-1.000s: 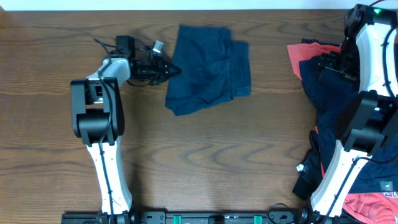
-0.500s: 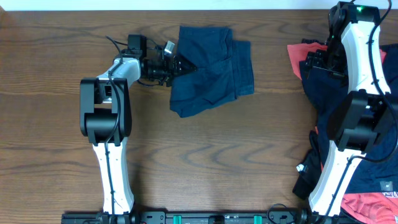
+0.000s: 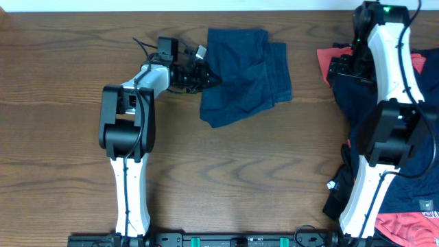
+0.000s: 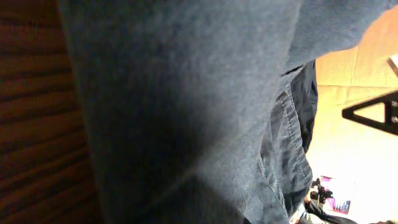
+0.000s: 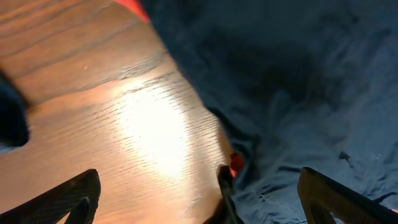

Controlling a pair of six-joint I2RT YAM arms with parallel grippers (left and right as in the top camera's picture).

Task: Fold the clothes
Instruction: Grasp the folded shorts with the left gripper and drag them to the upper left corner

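Note:
A folded navy garment [image 3: 250, 65] of the clothes lies at the back middle of the wooden table. My left gripper [image 3: 208, 74] is at its left edge, shut on the fabric. Navy cloth [image 4: 186, 93] fills the left wrist view and hides the fingers. More clothes, navy and coral-red, lie heaped in a pile [image 3: 350, 103] on the right. My right gripper [image 3: 341, 68] hovers over the pile's left edge. In the right wrist view the right gripper [image 5: 205, 199] is open, with one of its fingers [image 5: 74, 196] over bare wood and the other over navy cloth [image 5: 298, 74].
The table [image 3: 274, 158] is brown wood. A coral-red garment [image 3: 405, 226] lies at the front right corner beside the right arm's base. A black rail [image 3: 206, 240] runs along the front edge. The left arm reaches from the front up to the garment.
The left gripper moved right, opened briefly and shut again on the folded garment's edge; the garment shifted right with it. The right arm swung a little to the left over the pile.

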